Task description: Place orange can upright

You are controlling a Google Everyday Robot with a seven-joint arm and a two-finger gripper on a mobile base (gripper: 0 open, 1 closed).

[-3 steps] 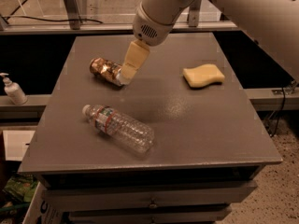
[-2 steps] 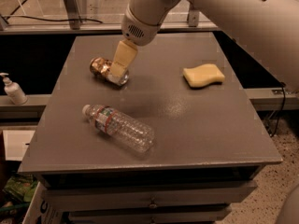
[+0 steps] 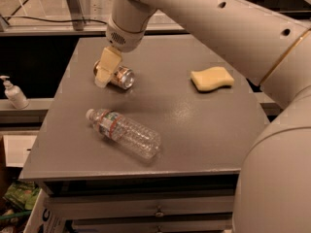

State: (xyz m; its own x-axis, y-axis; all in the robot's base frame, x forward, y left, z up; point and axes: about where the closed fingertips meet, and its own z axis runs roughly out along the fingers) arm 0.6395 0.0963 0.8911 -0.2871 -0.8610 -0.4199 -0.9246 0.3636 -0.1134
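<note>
The orange can (image 3: 122, 78) lies on its side at the back left of the grey table (image 3: 184, 125), its silver end facing right and front. My gripper (image 3: 103, 79) hangs from the cream arm right at the can's left end, above the tabletop, and covers that part of the can. It does not have hold of the can.
A clear plastic water bottle (image 3: 124, 133) lies on its side near the table's front left. A yellow sponge (image 3: 212, 78) lies at the back right. A soap dispenser (image 3: 13, 93) stands on a lower shelf left of the table. My arm fills the right side of the view.
My gripper has moved left along the can, from its right end to its left end. The can, bottle and sponge have stayed where they were.
</note>
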